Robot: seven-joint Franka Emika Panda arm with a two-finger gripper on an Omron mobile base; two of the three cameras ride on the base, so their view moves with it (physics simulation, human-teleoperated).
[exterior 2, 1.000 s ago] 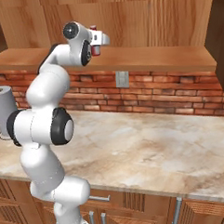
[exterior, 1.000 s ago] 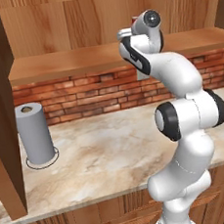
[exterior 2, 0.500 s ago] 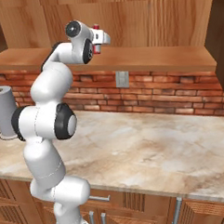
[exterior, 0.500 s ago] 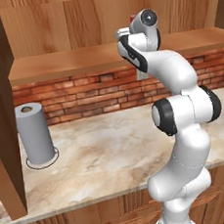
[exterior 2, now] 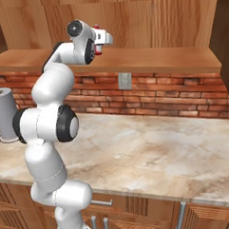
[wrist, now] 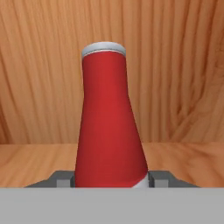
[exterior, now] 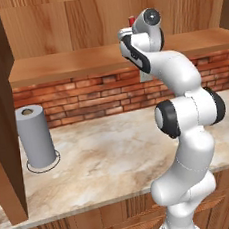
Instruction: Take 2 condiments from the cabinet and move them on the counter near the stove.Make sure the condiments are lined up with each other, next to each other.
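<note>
Now the claw [wrist: 109, 178], wide open a moment ago, has closed on the middle of the red bottle [wrist: 109, 127] standing on the cabinet [exterior: 80, 62] shelf, so it looks ready to lift toward the table [exterior 2: 151, 147].

One red bottle [wrist: 109, 127] with a pale cap is standing between the jaws, its middle touching both finger tips. One wooden cabinet shelf [exterior: 80, 62] is lying under it. One grey paper towel roll [exterior: 36, 137] is standing on one marbled counter [exterior 2: 151, 152], well below the jaws.
</note>
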